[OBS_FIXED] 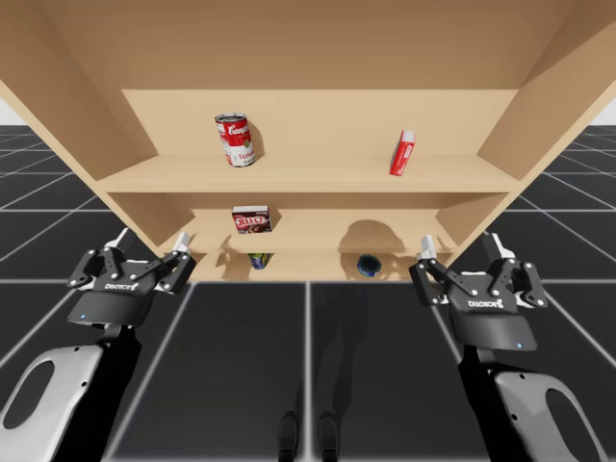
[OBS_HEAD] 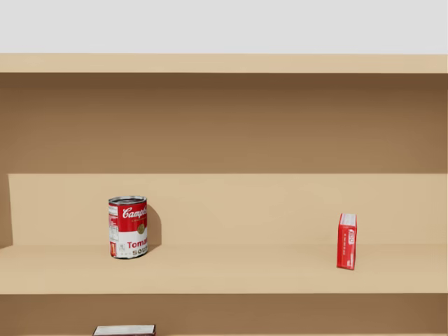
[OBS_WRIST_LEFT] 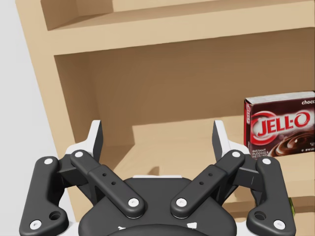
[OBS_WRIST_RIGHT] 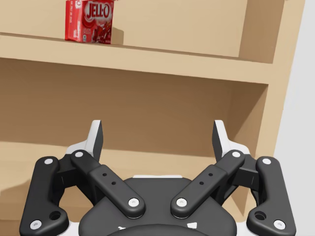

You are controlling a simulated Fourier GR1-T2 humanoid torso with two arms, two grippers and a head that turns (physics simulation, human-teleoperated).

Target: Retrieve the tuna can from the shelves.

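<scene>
The tuna can [OBS_FIXED: 369, 265] is a low blue round can on the lowest shelf, right of centre, partly in shadow. My left gripper [OBS_FIXED: 151, 243] hovers open in front of the shelves' left end, empty. My right gripper [OBS_FIXED: 460, 246] hovers open in front of the right end, a little right of the tuna can and nearer to me. In the left wrist view my left gripper [OBS_WRIST_LEFT: 157, 135] faces the middle shelf, with nothing between its fingers. In the right wrist view my right gripper [OBS_WRIST_RIGHT: 157, 135] is likewise empty.
A red-and-white soup can [OBS_FIXED: 234, 141] [OBS_HEAD: 128, 227] and a red box [OBS_FIXED: 401, 152] [OBS_HEAD: 346, 241] [OBS_WRIST_RIGHT: 89, 20] stand on the upper shelf. A dark brown box [OBS_FIXED: 251, 220] [OBS_WRIST_LEFT: 280, 125] sits on the middle shelf. A small greenish can [OBS_FIXED: 259, 260] stands below it.
</scene>
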